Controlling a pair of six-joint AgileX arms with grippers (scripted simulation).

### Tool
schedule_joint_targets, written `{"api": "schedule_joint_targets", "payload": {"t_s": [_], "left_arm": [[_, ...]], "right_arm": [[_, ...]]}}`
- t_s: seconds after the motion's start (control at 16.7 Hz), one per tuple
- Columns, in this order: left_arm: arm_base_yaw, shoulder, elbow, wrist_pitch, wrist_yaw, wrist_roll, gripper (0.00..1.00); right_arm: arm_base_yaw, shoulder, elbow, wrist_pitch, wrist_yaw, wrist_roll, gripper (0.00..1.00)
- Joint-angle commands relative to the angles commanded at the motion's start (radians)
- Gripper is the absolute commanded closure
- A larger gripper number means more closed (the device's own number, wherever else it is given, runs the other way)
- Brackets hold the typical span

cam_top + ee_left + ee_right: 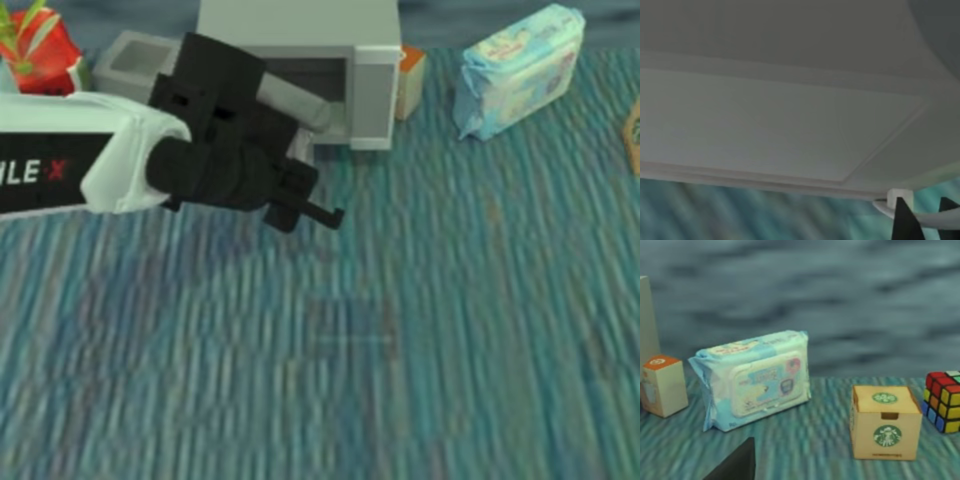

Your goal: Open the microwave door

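The silver-grey microwave (300,25) stands at the table's far edge, its control strip (372,95) on the right. The microwave door (780,120) fills the left wrist view; from above, its pale edge (305,108) angles out from a dark cavity, so it stands partly swung out. My left gripper (318,207) is in front of the oven and hides most of the door from above. Its black fingertips (904,222) straddle the pale bar handle (927,216) and are open around it. My right gripper (742,460) is out of the top view, over the table's right part.
A wet-wipes pack (520,65) and a small orange-topped box (411,80) lie right of the microwave. A grey hollow cube (135,62) and a red carton (40,50) sit to its left. A tan coffee-logo box (885,422) and a colour cube (945,400) show farther right.
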Motion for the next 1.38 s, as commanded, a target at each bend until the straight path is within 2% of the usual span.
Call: {"api": "schedule_joint_targets", "payload": {"t_s": [1.2, 1.38], "left_arm": [[0.000, 0.000, 0.000, 0.000, 0.000, 0.000, 1.00], [-0.002, -0.002, -0.004, -0.002, 0.015, 0.005, 1.00]], "right_arm": [[0.000, 0.000, 0.000, 0.000, 0.000, 0.000, 0.00], [0.000, 0.000, 0.000, 0.000, 0.000, 0.000, 0.00]]}}
